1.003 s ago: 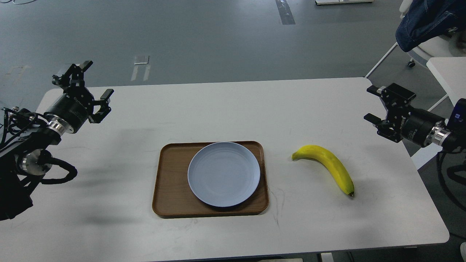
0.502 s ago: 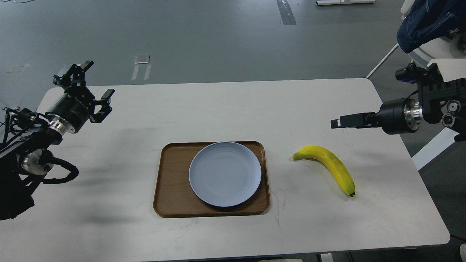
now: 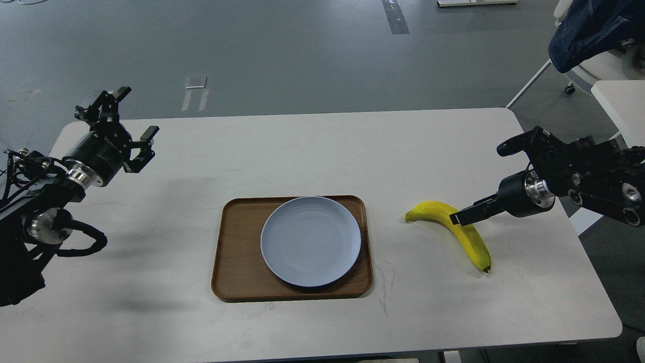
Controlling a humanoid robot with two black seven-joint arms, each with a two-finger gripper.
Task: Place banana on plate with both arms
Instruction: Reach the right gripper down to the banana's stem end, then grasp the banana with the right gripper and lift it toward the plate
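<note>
The yellow banana (image 3: pixel 473 242) lies on the white table (image 3: pixel 312 151), to the right of the tray, its stem end pointing left. The pale blue-grey plate (image 3: pixel 311 241) sits empty on the brown tray (image 3: pixel 237 252). My right gripper (image 3: pixel 461 217) comes in from the right and its dark tip overlaps the banana's middle. It is seen edge-on, so I cannot tell whether its fingers are apart or whether it touches the banana. My left gripper (image 3: pixel 133 115) is open and empty above the table's far left corner.
A white chair with a blue denim garment (image 3: pixel 589 25) stands at the far right. The corner of a second white table (image 3: pixel 622 101) is behind my right arm. The table's right edge runs just under my right wrist.
My right arm has swung down and to the left, from the table's right edge to over the banana's middle, with its wrist turned. The left arm, banana and plate have stayed put.
</note>
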